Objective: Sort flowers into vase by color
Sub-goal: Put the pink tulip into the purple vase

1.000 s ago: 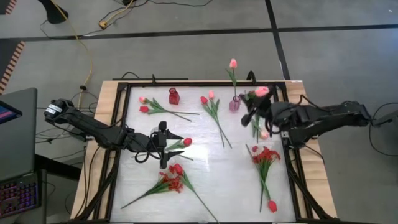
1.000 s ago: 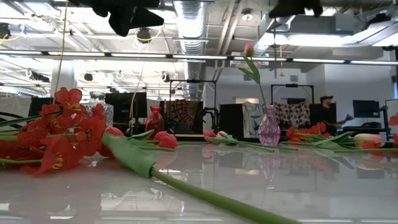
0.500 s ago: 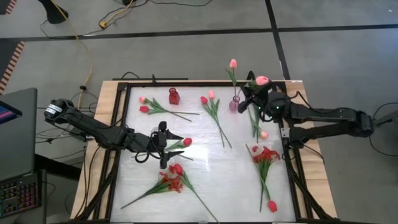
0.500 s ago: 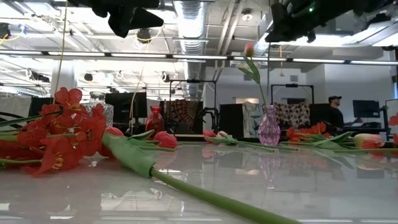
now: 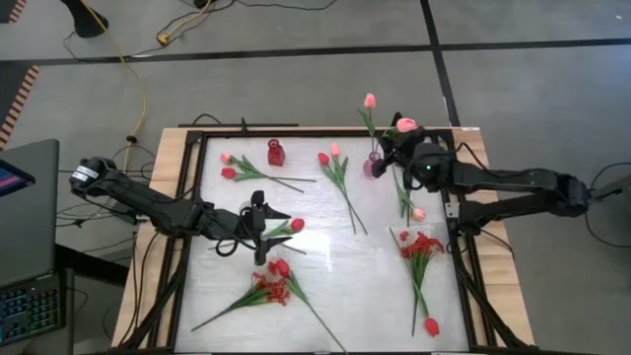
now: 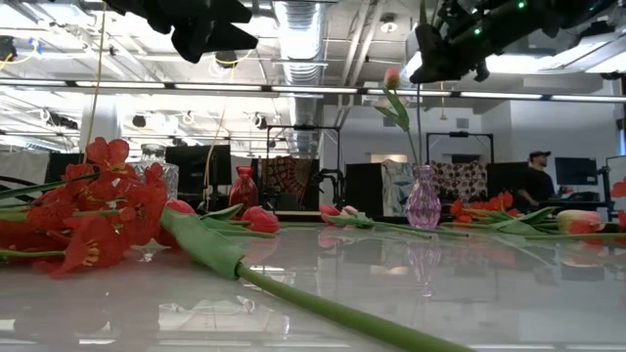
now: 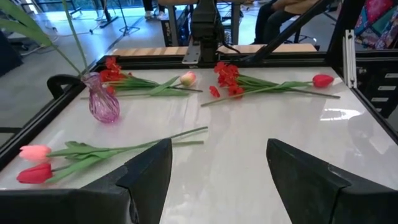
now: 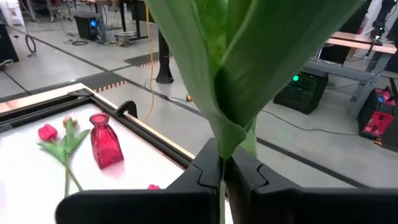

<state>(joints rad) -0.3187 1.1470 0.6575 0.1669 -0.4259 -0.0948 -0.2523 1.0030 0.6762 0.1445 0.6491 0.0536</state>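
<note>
The right tool [image 5: 397,148] was clamped on a pink tulip [image 5: 406,126], held just above the purple vase [image 5: 371,166]. Best practice: center the stem end over the narrow neck, then lower vertically. The left tool [image 5: 259,229] waited open mid-table.

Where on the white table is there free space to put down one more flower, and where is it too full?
Free: the middle of the table, between the red spray and the red bunch by the right edge; also the near-left corner. Crowded: the far side, around the red vase, the tulip pair and the pink vase, where the right tool holds a pink tulip.
</note>
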